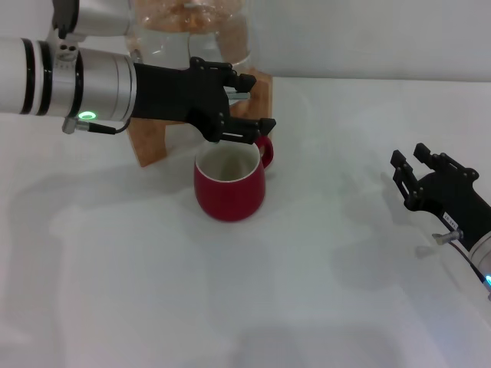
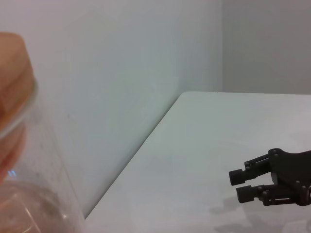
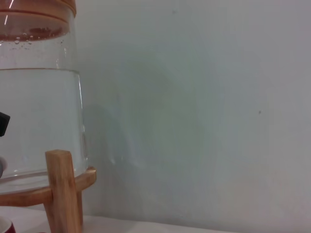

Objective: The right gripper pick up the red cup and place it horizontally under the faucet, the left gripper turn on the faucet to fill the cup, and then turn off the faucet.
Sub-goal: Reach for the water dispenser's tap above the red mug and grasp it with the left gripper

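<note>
While the rounded glossy red ceramic cup point(image 1: 229, 184) stands upright on the white tabletop point(image 1: 322, 307), I log the placing step as done.

Item 1: cup, just in front of the wooden stand point(image 1: 153, 138) carrying the clear glass water jar point(image 1: 192, 31), just left of the centre in my head view. Its cream inside looks dry; I cannot make out water.

Item 2: left pincer point(image 1: 249, 103), black prongs on a silver cylinder arm, directly over the cup's far rim, where I judge the faucet to be; the spigot's silver metal shows between the prongs. Prongs spread, one high, one low, with a gap between; whether they touch the lever I cannot tell.

Item 3: right pincer point(image 1: 418, 172), black prongs, white arm, at 3 o'clock, well apart from the cup, spread, holding nothing.

Outstanding, by my judgement: opening the faucet, filling, closing.
</note>
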Tool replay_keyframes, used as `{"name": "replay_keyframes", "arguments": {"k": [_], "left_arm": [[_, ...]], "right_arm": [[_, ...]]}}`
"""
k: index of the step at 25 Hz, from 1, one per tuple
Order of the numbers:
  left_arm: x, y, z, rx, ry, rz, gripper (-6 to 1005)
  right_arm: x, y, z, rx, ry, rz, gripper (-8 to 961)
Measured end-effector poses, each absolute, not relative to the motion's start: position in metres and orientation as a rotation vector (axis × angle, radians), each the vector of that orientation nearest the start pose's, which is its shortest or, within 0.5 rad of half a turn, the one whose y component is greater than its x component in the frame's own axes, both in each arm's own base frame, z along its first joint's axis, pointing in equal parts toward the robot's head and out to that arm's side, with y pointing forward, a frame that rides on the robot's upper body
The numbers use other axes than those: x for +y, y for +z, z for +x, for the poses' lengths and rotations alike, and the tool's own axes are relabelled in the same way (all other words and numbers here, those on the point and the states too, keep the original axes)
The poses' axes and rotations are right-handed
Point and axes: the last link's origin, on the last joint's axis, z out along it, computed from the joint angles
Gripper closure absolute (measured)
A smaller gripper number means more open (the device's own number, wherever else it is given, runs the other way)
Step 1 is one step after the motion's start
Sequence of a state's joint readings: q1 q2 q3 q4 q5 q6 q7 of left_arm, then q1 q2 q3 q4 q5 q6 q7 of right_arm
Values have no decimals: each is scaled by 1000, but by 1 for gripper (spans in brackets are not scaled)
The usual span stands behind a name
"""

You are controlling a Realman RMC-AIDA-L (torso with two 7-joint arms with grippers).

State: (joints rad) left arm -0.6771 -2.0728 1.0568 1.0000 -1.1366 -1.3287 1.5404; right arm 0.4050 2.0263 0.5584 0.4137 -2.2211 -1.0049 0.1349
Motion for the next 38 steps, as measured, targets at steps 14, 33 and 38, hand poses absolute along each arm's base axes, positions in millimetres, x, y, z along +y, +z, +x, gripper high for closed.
{"name": "replay_keyframes", "arguments": {"k": [14,33,38], "left_arm": [[402,7,-156,-136,-344,-2754,242],[404,0,-154,-127,-336,-2776,243],[402,2,-153,-127,-339,-2783,243]], "right_arm": [[320,-68,291,612,741,-1877,575],[319,-67,291,616,749,-1873,575],[318,-66,292,620,751,-1872,575]]}}
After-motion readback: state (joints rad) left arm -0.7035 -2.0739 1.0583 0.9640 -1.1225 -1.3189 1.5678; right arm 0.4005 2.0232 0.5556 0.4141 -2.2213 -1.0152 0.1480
